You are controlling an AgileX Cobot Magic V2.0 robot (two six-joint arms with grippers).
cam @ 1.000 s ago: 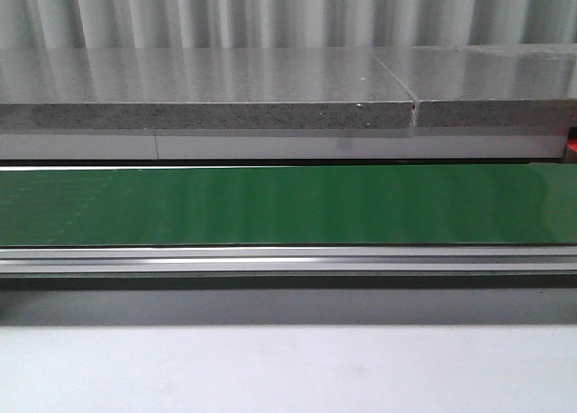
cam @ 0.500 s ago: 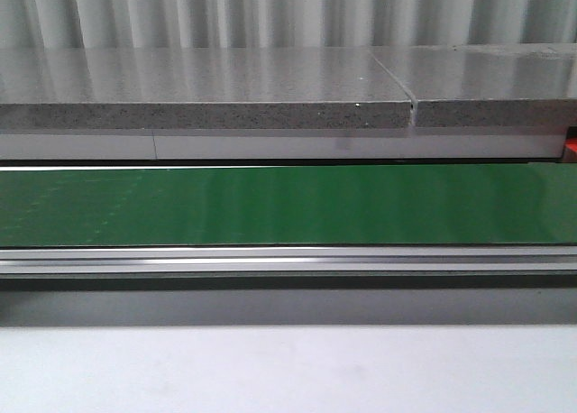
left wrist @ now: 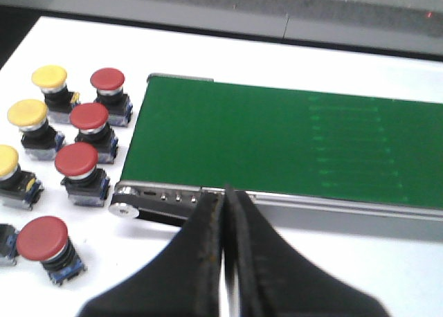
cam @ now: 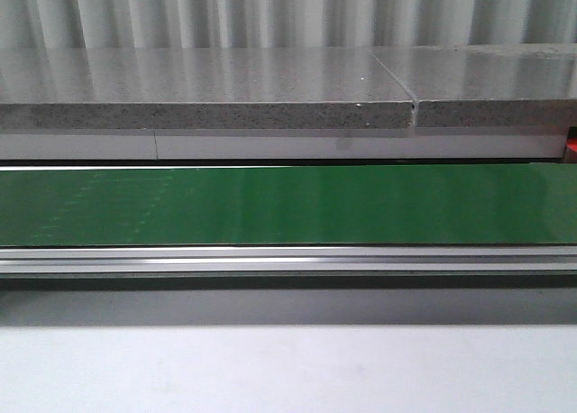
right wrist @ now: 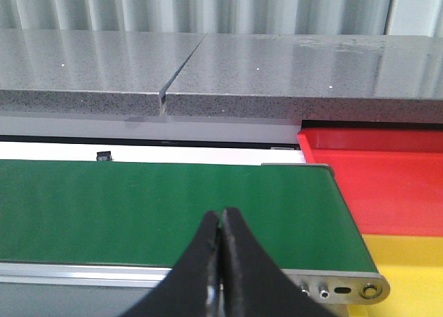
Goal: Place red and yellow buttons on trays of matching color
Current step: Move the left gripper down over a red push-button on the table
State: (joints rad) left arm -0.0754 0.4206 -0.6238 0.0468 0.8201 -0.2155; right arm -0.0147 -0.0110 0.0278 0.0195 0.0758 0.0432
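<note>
1. Beyond the belt's left end, in the left wrist view, stand the buttons on white table (left wrist: 387, 275): three yellow ones, the nearest to the grey ledge at (left wrist: 50, 77), and four red ones, among them (left wrist: 108, 79) and (left wrist: 43, 237). They sit close together, some touching or nearly so; an eighth body is cut off by the frame and its colour cannot be told.
2. Left gripper (left wrist: 225, 196): fingers pressed together, holding nothing, poised over the belt's near rail beside its left roller.
3. Belt (cam: 288, 204): green, bare in every view, spanning the front view between a metal rail and the grey ledge (cam: 207, 88).
4. Right gripper (right wrist: 220, 216): fingers likewise together and empty, above the belt near its right end.
5. Red tray (right wrist: 387, 171) and yellow tray (right wrist: 408, 261) lie just past the belt's right roller, red farther back, yellow nearer; both empty where visible.
6. Risks, as judged: the tight cluster leaves little gap for fingers, so a descent on one cap may topple or shove a neighbour; closed fingers must part first or they will only push a button.
7. Room: open table lies on the near side of the rail; the ledge bounds the far side, and the raised rail and roller ends are the edges to clear.
</note>
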